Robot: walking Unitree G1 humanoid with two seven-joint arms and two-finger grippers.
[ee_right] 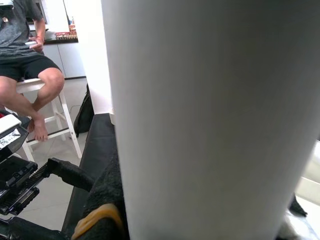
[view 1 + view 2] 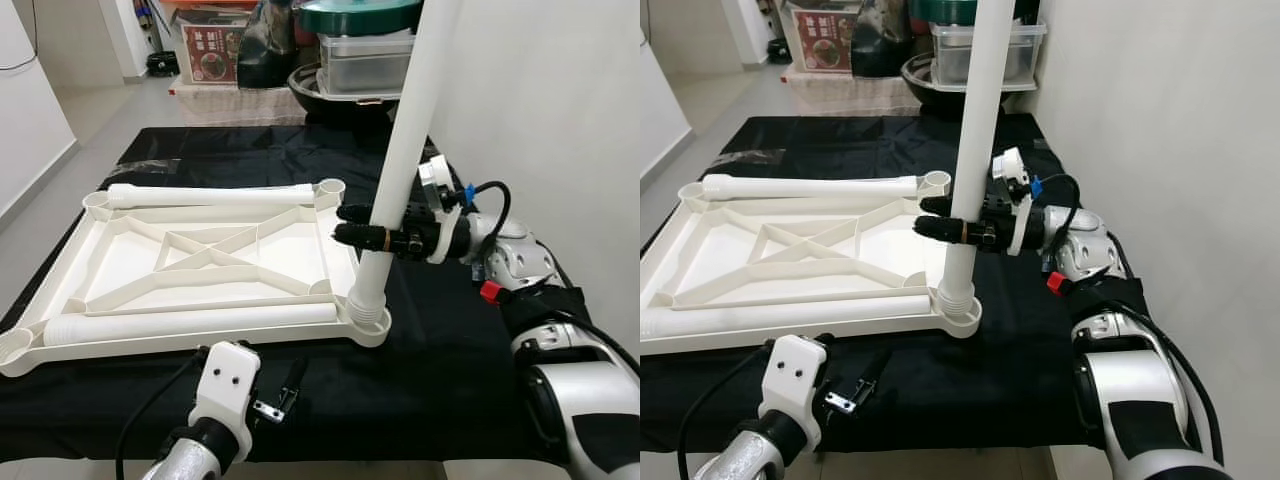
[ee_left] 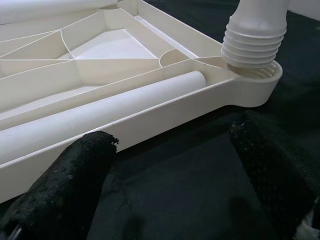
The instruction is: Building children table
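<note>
The white table top (image 2: 110, 262) lies upside down on a black-covered table (image 2: 440, 370). One white leg (image 2: 405, 140) stands upright, its ribbed end (image 3: 254, 42) in the near right corner socket (image 2: 372, 328). My right gripper (image 2: 362, 226) is shut on this leg a little above the socket, reaching in from the right. Two more legs lie inside the top, one along the far rim (image 2: 210, 195) and one along the near rim (image 2: 190, 323). My left gripper (image 3: 170, 145) hovers open over the black cloth just in front of the near rim, with nothing between its fingers (image 3: 82, 165).
Plastic boxes and a dark bowl (image 2: 350, 75) are stacked behind the table. A white wall (image 2: 560, 120) runs close along the right side. Grey floor (image 2: 90, 120) lies to the left. A person sits on a stool (image 1: 30, 75) across the room.
</note>
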